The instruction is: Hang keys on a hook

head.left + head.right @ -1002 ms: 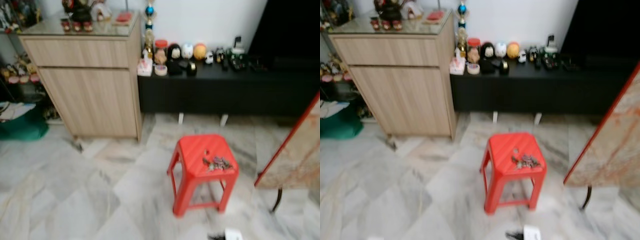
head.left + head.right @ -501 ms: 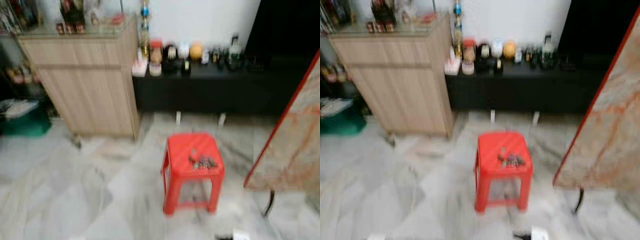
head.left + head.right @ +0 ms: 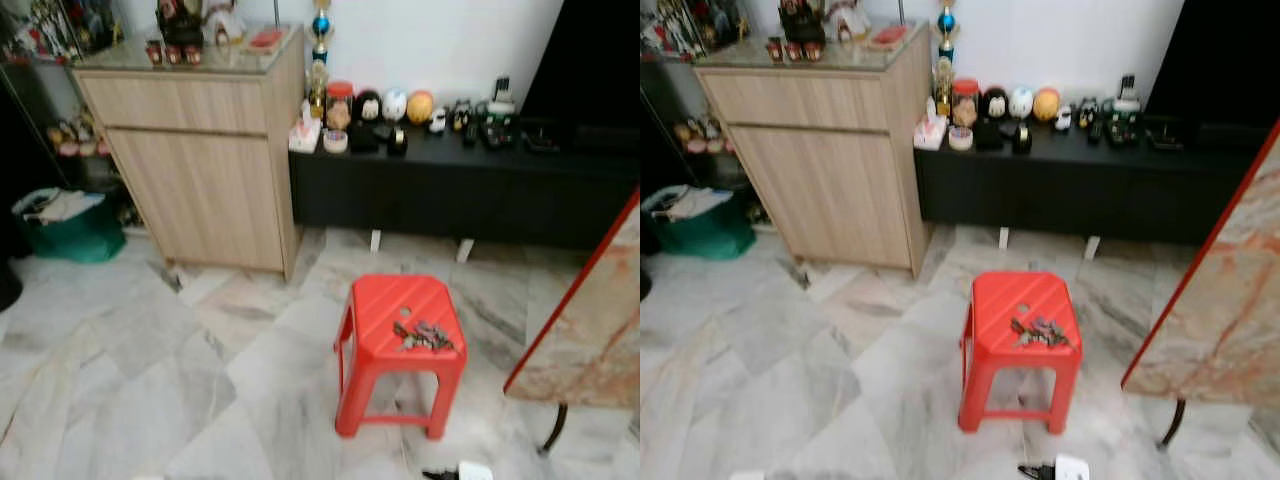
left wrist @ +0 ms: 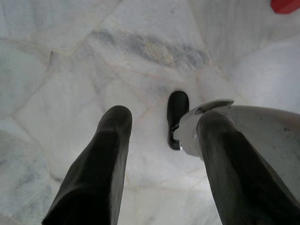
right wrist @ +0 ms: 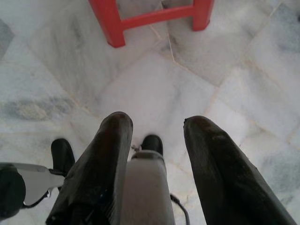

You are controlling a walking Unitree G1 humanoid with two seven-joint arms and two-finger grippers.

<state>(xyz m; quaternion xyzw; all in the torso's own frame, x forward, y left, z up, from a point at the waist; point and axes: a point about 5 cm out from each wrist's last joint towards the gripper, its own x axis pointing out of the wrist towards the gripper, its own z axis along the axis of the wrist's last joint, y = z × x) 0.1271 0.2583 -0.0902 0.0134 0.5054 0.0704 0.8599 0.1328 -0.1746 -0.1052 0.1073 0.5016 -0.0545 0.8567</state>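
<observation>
Keys [image 3: 425, 336] are sitting on the red plastic stool [image 3: 372, 312] rn; left gripper [image 4: 161, 140] & right gripper [image 5: 154, 140] hanging wide over marble floor [image 3: 130, 380].

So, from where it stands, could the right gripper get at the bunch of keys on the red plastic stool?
Probably not yet. The right gripper hangs open, pointing down at the marble floor, while the bunch of keys lies unobstructed on the red plastic stool ahead.
</observation>
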